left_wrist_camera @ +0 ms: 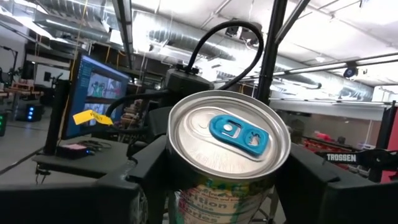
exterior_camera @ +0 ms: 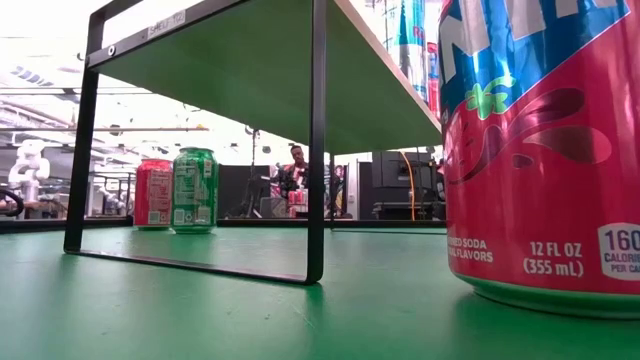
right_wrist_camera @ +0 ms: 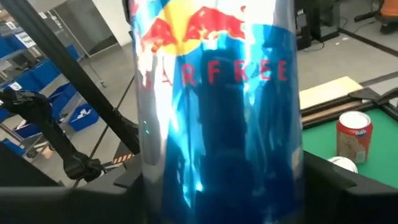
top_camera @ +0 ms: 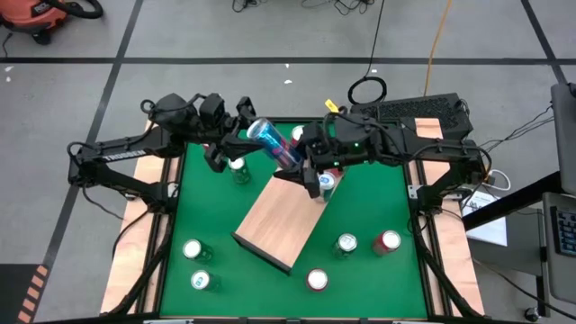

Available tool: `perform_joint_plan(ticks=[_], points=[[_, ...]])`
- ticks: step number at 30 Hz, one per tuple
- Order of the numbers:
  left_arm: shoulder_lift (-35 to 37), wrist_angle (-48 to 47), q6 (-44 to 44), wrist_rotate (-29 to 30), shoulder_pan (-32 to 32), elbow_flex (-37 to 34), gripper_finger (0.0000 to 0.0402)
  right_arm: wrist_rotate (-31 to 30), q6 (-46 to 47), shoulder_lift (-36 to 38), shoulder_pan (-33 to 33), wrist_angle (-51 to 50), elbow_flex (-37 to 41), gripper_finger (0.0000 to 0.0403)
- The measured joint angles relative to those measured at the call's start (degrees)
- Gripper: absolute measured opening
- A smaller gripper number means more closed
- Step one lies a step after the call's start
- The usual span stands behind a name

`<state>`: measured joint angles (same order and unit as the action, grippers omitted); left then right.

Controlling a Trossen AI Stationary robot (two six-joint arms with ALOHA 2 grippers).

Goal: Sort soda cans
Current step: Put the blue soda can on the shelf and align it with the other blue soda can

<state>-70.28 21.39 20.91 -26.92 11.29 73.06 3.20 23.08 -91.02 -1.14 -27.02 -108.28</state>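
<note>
Blue slim can (top_camera: 273,142), tilted in the air above the desk's far edge, pinched between right gripper (top_camera: 301,162) fingers and left gripper (top_camera: 236,137) fingers at opposite ends; one grip to be released only once the other is firm.

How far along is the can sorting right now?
No finished groups show. In hand: a blue can held in the air between the left gripper and right gripper, a handover. Left: cans scattered on the green table, such as a red one and a green one.
</note>
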Motion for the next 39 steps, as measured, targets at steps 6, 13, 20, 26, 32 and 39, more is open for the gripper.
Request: perform_joint_plan(ticks=[6,13,20,26,32,39], points=[[-0.1,-0.3,0.9,0.0,0.0,-0.1,0.0226,-0.1,0.3,0.0,-0.4,-6.7,-0.1,0.03],[0.2,1.2,1.6,-0.2,-0.6,0.0,0.0226,-1.4,3.6,0.0,-1.6,-18.6,0.0,0.0328],[1.1,0.4,0.9,0.2,-0.3,0.0,0.0226,-2.1,5.7,2.6,-3.8,-20.5,0.0,0.0328],[1.1,-0.9,1.2,0.1,-0.6,0.0,0.0226,-2.2,7.8,6.9,-5.6,-20.4,0.0,0.0327],[1.0,-5.1,-1.3,0.1,-1.3,0.0,0.0226,-1.8,12.3,12.9,-7.6,-20.5,0.0,0.0327],[-0.7,-10.8,-12.4,0.0,0.4,0.1,0.0226,-6.7,12.4,18.6,-11.1,-19.4,0.0,0.0327]])
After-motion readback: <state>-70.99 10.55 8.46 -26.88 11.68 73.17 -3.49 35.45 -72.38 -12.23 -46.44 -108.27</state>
